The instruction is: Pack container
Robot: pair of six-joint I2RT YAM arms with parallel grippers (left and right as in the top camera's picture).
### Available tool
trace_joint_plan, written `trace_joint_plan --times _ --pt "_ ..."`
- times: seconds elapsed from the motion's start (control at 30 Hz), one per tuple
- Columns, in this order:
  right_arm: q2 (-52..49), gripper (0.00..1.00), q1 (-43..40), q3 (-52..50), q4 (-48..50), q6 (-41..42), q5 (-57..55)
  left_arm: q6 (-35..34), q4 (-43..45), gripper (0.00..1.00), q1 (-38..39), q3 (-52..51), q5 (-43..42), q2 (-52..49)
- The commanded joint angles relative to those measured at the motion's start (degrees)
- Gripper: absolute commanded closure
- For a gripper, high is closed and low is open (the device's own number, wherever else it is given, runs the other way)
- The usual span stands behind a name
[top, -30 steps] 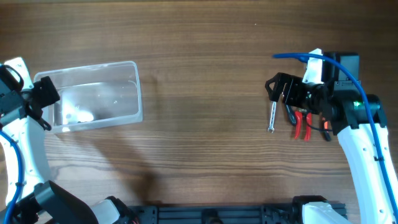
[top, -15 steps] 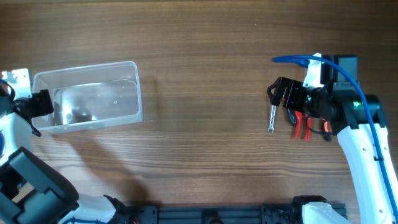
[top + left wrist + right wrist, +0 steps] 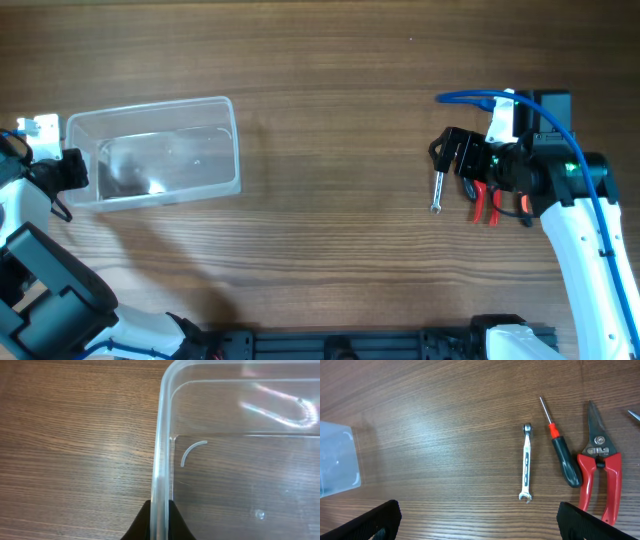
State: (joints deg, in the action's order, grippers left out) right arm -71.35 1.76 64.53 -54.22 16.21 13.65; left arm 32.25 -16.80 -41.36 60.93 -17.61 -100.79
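Grip on the left: left gripper is pinched onto the container at its thin rim. One black finger sits outside the short end wall and one inside, with only the plastic between them.
Grip on the right: right gripper has nothing in it. Its own wrist view shows the two fingers spread wide at the bottom corners, above bare wood.
Container place: far left of the table, long side running left to right and slightly skewed, its left end at the left gripper.
Below the right gripper: small silver wrench, black-handled screwdriver with a red collar, and red-handled cutters. They lie side by side, apart and roughly parallel.
Only in the left wrist view: how the fingers straddle the rim. Overhead, that gripper reads merely as a dark block against the end wall.
Only in the right wrist view: the whole screwdriver. Overhead, the arm covers most of it, leaving the wrench and the red handles clear.
Best seen overhead: the container and the tools are well apart, at opposite ends of the table. The right wrist view catches only a blurred corner of the container at its left edge.
Unsure: a thin metal tip at the right edge of the right wrist view, possibly another tool, too cut off to name.
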Motion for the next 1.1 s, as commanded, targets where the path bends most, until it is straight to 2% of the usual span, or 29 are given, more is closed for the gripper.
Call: trace_joint_plan --times 0.0,0.1,0.2,0.3,0.4,0.5,0.67,0.8,0.97,1.07 --pt "-0.5 0.0 -0.1 -0.5 -0.2 0.5 -0.7 -8.9 1.4 0.96 0.3 0.6 -2.5 1.8" --pt "-0.5 0.0 -0.1 -0.5 -0.2 0.5 -0.7 -14.7 0.3 0.96 2.4 1.9 -2.5 6.8" --pt "-0.5 0.0 -0.1 -0.5 0.0 0.5 -0.7 -15.2 -2.4 0.96 6.7 2.9 -2.5 14.5" --pt "-0.5 0.0 -0.1 -0.5 1.1 0.5 -0.7 -15.5 -6.5 0.96 14.3 2.9 -2.4 24.0" --pt "-0.5 0.0 -0.1 -0.5 2.6 2.3 -0.7 -21.0 -11.3 0.96 23.1 2.9 1.9 31.2" --pt "-0.5 0.0 -0.1 -0.5 5.1 2.3 -0.8 -30.8 -20.2 0.96 34.5 2.9 5.9 35.0" --pt "-0.5 0.0 -0.1 -0.5 8.4 8.0 -5.1 -42.1 -28.2 0.96 46.3 2.8 10.3 33.4" --pt "-0.5 0.0 -0.5 -0.5 9.3 8.2 -6.4 -48.4 -30.7 0.96 53.9 2.8 17.6 29.7" --pt "-0.5 0.0 -0.7 -0.5 9.6 8.4 -6.4 -52.7 -29.8 0.96 59.4 2.8 24.2 22.6" --pt "-0.5 0.0 -0.7 -0.5 9.3 8.3 -6.4 -52.7 -28.4 0.96 60.4 2.8 24.3 17.3"
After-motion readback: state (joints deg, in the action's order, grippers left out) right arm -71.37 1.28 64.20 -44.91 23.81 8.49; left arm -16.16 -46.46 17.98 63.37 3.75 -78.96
